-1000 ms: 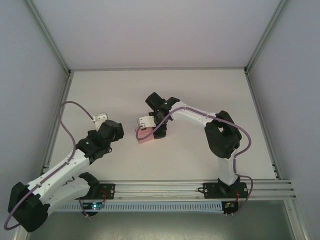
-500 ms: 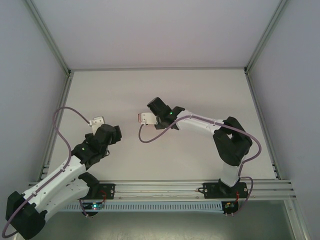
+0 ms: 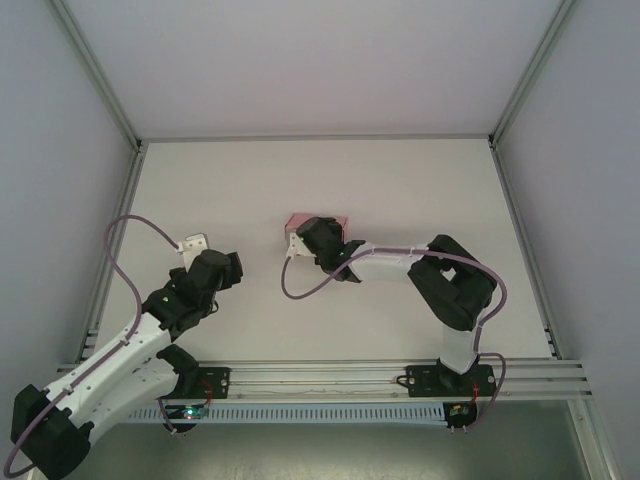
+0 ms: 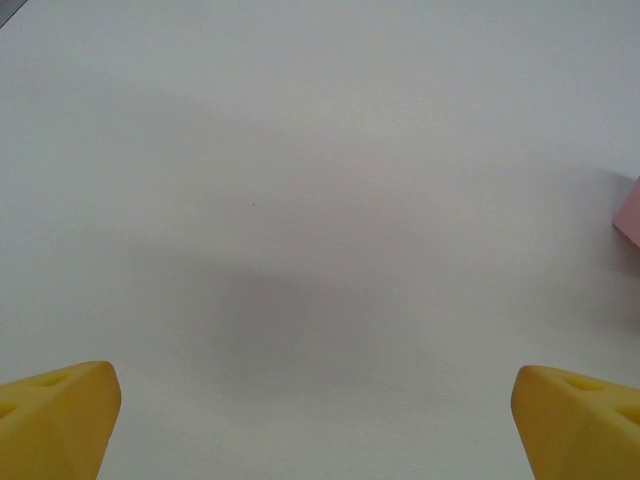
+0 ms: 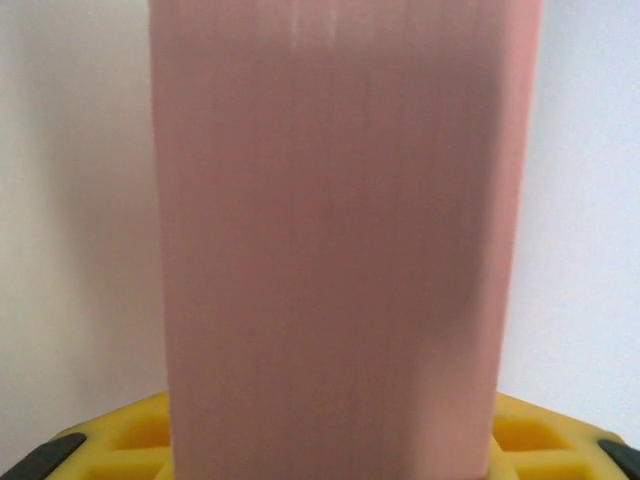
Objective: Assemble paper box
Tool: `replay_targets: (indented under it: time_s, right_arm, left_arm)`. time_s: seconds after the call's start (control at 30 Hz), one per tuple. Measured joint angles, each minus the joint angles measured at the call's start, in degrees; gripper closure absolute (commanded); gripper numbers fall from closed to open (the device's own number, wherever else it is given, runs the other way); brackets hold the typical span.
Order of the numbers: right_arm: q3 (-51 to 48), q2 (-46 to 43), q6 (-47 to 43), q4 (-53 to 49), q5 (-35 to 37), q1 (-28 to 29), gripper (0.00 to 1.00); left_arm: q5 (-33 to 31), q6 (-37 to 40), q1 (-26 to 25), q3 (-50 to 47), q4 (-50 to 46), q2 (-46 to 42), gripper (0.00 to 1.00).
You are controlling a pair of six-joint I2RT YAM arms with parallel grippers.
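The salmon-pink paper box (image 3: 316,221) is a closed small rectangular box, sticking out past my right gripper (image 3: 303,238) over the table's middle. In the right wrist view the paper box (image 5: 335,250) stands long and upright between the yellow fingers (image 5: 110,440), and the jaws are shut on its sides. My left gripper (image 3: 196,243) hangs to the left, well apart from the box. Its yellow fingertips (image 4: 60,415) stand wide apart with nothing between them, so it is open. A pink corner of the box (image 4: 631,215) shows at the right edge of the left wrist view.
The white table (image 3: 420,190) is ringed by grey walls and metal frame posts (image 3: 525,85). A rail (image 3: 330,378) with both arm bases runs along the near edge. Purple cables (image 3: 290,280) loop beside each wrist.
My right gripper tightened on the box and swung it toward the back, its arm folding in. The left arm drew back slightly to the left.
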Motion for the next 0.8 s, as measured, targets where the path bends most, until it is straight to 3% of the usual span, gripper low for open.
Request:
replay_targets:
  time_s: [0.1,0.23,0.37,0.43,0.8]
  right_arm:
    - [-2.1,-0.5,0.3,2.9,0.0,0.6,0.51]
    - [-4.9,-2.3,2.0,1.4,-1.1,1.4,0.29]
    - [-7.3,-5.2,4.0,-3.2,-4.3,2.6,0.15]
    - [-7.7,-7.2,5.3,-4.9,-6.1,3.0,0.02]
    - [-11.1,-20.1,11.2,-7.2,-13.3,3.4,0.02]
  left_arm:
    - [0.2,0.0,0.0,0.0,0.0,0.6,0.0]
    - [0.2,0.0,0.0,0.0,0.1,1.4,0.0]
    - [0.2,0.0,0.0,0.0,0.2,1.9,0.0]
    - [0.4,0.0,0.0,0.0,0.3,2.0,0.0]
    - [0.6,0.8,0.2,0.8,1.9,4.9,0.0]
